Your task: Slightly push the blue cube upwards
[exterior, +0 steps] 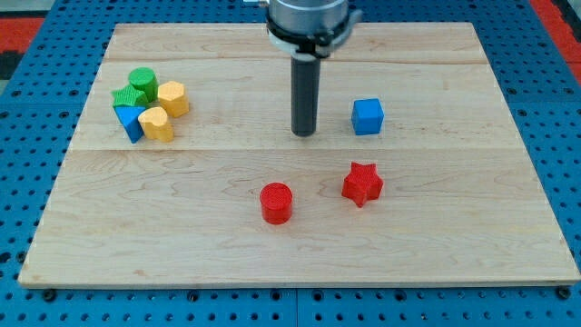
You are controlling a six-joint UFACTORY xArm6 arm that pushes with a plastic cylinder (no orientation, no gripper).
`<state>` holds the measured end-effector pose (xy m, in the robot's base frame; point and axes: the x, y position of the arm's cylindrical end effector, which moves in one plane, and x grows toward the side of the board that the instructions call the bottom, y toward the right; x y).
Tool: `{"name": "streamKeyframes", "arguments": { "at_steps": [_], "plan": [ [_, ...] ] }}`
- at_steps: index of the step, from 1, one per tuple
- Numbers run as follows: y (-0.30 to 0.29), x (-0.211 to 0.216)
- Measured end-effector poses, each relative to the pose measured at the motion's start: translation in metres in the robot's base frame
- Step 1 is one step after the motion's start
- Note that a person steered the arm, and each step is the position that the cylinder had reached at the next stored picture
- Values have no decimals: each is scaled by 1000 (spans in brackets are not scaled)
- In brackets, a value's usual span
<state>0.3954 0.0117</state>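
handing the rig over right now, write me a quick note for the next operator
My tip: down at the board, standing to the view's left of the blue cube, with a clear gap between them; not touching.
Blue cube: right of centre on the wooden board, alone, above the red star.
Other blocks: red cylinder below the tip; a cluster at the view's left with a green cylinder, a green block of unclear shape, two yellow blocks and a blue triangle.
Done: no contact with the cube that I can see.
Left: bring the tip below the cube, then nudge it slightly toward the view's top.
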Motion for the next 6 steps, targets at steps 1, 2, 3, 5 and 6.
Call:
{"name": "streamKeyframes", "arguments": {
  "at_steps": [1,2,3,5,6],
  "plan": [
    [109,-13],
    [71,-9],
    [38,66],
    [195,40],
    [176,13]
  ]
}}
